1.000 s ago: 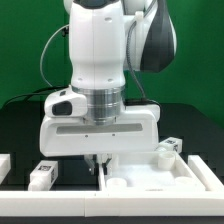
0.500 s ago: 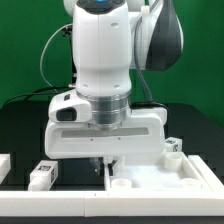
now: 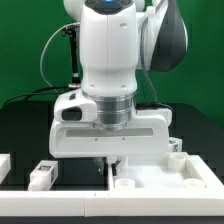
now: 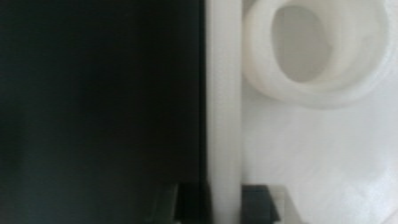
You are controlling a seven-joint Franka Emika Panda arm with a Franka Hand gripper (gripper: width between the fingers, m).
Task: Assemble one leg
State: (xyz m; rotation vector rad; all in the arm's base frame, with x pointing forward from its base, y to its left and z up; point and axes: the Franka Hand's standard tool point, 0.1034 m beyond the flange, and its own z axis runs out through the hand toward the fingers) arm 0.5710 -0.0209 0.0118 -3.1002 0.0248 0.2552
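My gripper is down at the left rim of the large flat white panel, mostly hidden under the wide white hand. In the wrist view the gripper has one dark finger outside the raised rim and the other inside, shut on that rim. A round socket lies on the panel just beyond. One leg, a small white tagged block, lies on the black table to the exterior view's left. Another leg sits at the panel's far right corner.
A white part shows at the exterior view's left edge. A round socket sits in the panel's near left corner. A green backdrop and black cables stand behind the arm.
The arm has moved toward the exterior view's right. The panel has shifted right with it, but the leg at its corner has not. The leg on the left has stayed put.
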